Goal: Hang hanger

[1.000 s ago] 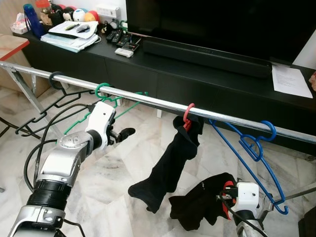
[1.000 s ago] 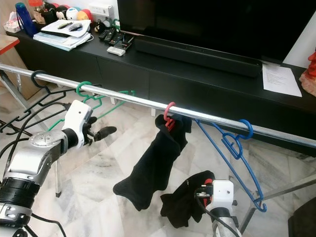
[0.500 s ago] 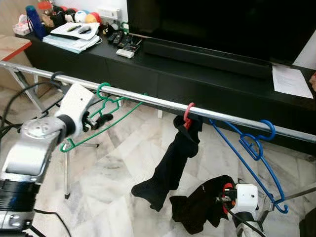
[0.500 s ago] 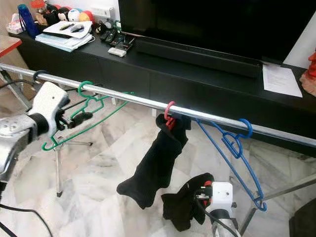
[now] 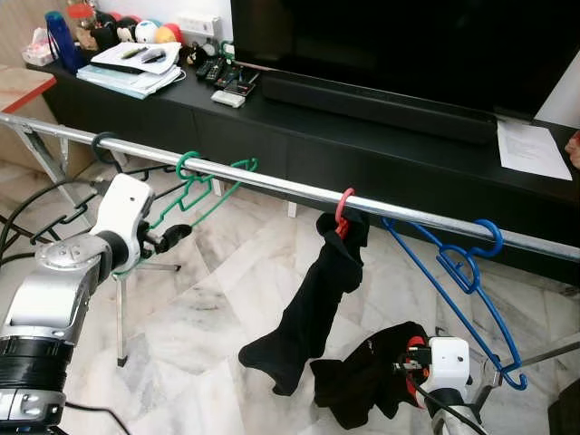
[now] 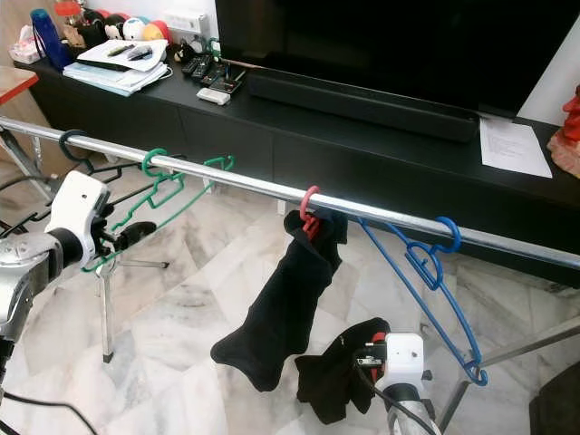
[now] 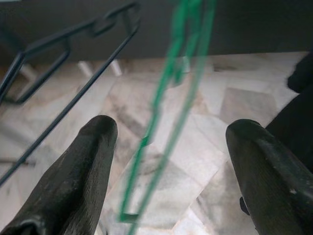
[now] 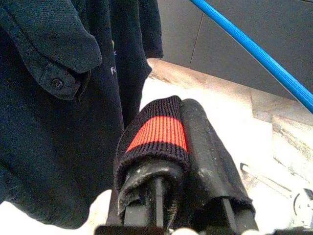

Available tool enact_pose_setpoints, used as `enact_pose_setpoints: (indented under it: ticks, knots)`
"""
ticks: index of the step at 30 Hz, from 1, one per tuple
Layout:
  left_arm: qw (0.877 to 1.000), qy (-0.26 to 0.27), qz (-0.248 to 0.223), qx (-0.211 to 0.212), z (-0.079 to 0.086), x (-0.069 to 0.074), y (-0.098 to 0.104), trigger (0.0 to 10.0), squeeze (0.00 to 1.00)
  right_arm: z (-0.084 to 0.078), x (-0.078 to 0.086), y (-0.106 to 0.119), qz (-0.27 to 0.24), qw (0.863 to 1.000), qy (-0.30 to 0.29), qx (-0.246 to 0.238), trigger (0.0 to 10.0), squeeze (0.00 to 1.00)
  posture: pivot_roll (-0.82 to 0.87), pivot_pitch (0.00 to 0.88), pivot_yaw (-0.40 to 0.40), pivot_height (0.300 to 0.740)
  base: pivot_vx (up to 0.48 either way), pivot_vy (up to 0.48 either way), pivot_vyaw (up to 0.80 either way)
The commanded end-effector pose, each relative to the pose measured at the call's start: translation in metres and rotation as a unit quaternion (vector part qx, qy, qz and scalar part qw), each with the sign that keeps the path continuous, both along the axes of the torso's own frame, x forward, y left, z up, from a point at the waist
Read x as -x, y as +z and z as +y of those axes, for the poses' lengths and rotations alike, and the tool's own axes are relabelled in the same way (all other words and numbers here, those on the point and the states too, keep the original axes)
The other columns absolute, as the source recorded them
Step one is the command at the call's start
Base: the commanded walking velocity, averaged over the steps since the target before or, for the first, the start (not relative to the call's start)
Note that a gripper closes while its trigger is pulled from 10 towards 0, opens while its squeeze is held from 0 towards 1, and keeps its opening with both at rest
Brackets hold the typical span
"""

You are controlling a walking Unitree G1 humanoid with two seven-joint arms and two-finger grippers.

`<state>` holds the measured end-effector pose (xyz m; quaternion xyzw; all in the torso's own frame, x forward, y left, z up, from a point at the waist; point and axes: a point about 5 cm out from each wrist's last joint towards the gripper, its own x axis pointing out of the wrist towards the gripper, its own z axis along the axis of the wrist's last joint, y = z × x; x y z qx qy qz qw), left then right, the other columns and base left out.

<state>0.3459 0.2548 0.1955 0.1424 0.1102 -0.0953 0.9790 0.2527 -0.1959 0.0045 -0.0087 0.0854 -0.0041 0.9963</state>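
— Jaws of the left gripper (image 7: 166, 147) are seen spread wide apart, with the green hanger (image 5: 201, 186) hung loose in the gap between the two fingers, gripped by neither. Its hook is already seated over the steel rail (image 5: 272, 184), above and beyond the fingertips.

— And the right gripper (image 8: 168, 171)?

— Its jaws are clamped together on a dark garment with a red band (image 8: 159, 132), held low, well below the rail and just beside the blue hanger (image 5: 462, 272).

— What could go wrong from here?

— The green frame appears blurred in the left wrist view, so it is judged to be swinging. If the arm is drawn back carelessly, the frame could be caught on a finger (image 7: 73, 176) and the hook dragged along or lifted off the rail. The black hanger (image 5: 109, 168), just to the outer side of the left jaws, could be snagged as well. On the right, the held garment could be tangled with the blue hanger's lower bar, or with the black garment on the red hook (image 5: 313, 299) nearby.

— And the surroundings?

— A pale marble floor (image 5: 208, 317) lies beneath both grippers, hard enough that a dropped hanger would likely skid or bounce. Beyond the rail a long black TV cabinet (image 5: 381, 136) is seen carrying a large dark television (image 5: 408, 45), a soundbar, remotes, papers and bottles.
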Motion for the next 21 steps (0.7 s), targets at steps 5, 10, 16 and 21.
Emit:
enact_pose_setpoints:
  ticks: [5,10,16,21]
  knots:
    - [1.000,0.001,-0.016,0.018,-0.003,-0.006,0.003,10.0,0.00,-0.004,0.001,0.000,0.001,1.000,-0.004,0.005,10.0,0.00,0.02,0.131,-0.030,0.740,0.000,0.000,0.00]
    - [0.999,-0.033,-0.022,0.036,-0.014,-0.017,0.005,10.0,0.00,-0.005,0.001,-0.001,0.001,1.000,-0.006,0.006,10.0,0.00,0.02,0.142,-0.031,0.740,0.000,0.000,0.00]
    - [0.999,-0.030,-0.033,0.028,-0.018,-0.027,0.008,10.0,0.00,-0.007,0.002,-0.001,0.002,1.000,-0.009,0.007,10.0,0.00,0.01,0.148,-0.031,0.740,0.000,0.000,0.00]
    - [0.998,-0.028,-0.057,0.026,-0.028,-0.038,0.015,10.0,0.00,-0.007,0.002,-0.001,0.002,1.000,-0.009,0.008,10.0,0.00,0.01,0.149,-0.032,0.740,0.000,0.000,0.00]
